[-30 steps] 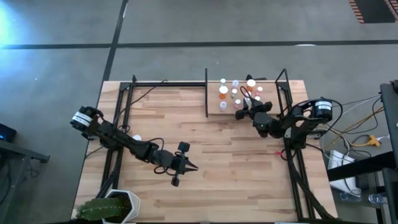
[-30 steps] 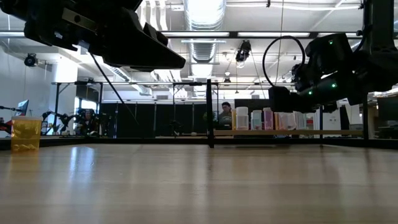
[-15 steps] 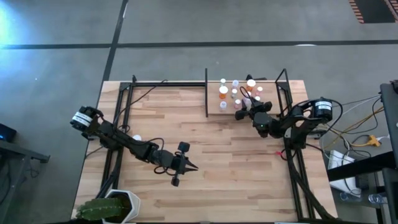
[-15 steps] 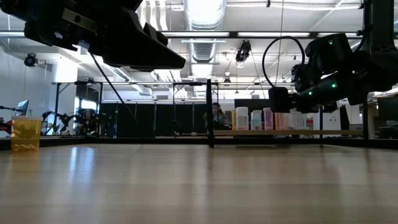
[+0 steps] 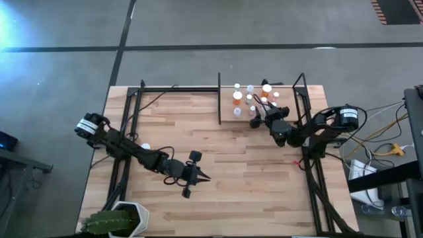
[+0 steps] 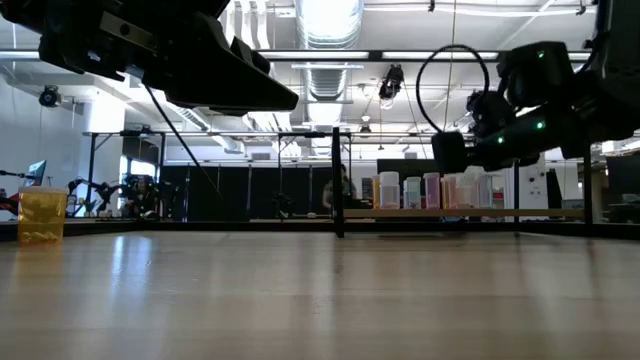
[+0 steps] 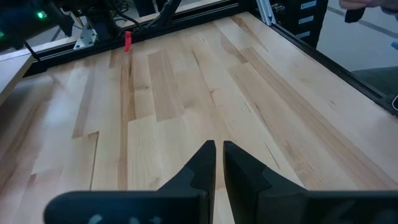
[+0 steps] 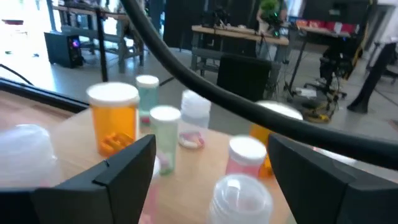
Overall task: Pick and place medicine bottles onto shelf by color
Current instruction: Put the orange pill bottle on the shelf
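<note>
Several medicine bottles (image 5: 237,98) with white caps stand on the shelf (image 5: 228,118), the board section right of the black divider bar (image 5: 219,99). My right gripper (image 5: 256,118) is open at the near right edge of the group, above the board. In its wrist view (image 8: 211,142) an orange bottle (image 8: 114,118), a greenish one (image 8: 165,137), a pinkish one (image 8: 245,155) and a clear one (image 8: 239,196) stand ahead of and between the spread fingers. The bottles also show in the low view (image 6: 410,192). My left gripper (image 5: 198,176) is shut and empty over the table's middle.
A potted plant (image 5: 115,221) stands at the near left corner. A small red thing (image 5: 294,160) lies by the right rail. A yellow container (image 6: 42,215) shows at the left in the low view. A black cable (image 8: 186,74) arcs across the right wrist view.
My right gripper has risen a little beside the bottles. The bottles stand as before.
</note>
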Tool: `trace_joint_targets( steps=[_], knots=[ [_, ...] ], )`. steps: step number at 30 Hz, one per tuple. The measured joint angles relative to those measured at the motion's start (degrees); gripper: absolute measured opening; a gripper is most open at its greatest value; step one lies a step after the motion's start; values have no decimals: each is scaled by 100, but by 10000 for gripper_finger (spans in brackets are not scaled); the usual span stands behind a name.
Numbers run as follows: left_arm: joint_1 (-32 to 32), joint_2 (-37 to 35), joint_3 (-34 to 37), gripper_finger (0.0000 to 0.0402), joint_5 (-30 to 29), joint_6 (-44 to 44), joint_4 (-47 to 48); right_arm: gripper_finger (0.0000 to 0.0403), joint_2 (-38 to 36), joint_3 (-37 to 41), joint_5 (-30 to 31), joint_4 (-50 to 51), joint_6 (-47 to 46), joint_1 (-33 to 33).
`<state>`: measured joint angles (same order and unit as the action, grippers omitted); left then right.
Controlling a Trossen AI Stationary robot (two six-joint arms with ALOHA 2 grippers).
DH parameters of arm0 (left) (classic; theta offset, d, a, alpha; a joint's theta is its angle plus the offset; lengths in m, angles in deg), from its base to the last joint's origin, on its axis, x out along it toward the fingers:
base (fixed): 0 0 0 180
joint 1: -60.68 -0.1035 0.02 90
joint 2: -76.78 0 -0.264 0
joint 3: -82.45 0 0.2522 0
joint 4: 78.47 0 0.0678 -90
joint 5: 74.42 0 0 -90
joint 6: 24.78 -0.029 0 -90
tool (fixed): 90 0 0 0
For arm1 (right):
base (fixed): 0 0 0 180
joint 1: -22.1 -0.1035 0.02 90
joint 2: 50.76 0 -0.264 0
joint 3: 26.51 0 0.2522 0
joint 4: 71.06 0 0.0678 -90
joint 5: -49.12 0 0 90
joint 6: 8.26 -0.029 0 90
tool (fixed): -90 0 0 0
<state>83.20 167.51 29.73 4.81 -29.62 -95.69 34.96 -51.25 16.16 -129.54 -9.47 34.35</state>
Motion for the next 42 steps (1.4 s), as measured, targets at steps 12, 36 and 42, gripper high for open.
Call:
trace_joint_targets(
  steps=[12, 36, 42],
  knots=[
    [-4, -432, -384, 13, -52, 46, 907, 255, -1428, 0, 1234, 17, 1867, -1239],
    [-176, -737, -2630, 13, 223, 4065, 10305, 14, -1645, -775, -502, 1413, 862, -4244],
    [-692, -909, -2421, 15, 305, 4347, 11056, 15, -1119, -1264, -492, 1824, 857, -4277]
  ],
)
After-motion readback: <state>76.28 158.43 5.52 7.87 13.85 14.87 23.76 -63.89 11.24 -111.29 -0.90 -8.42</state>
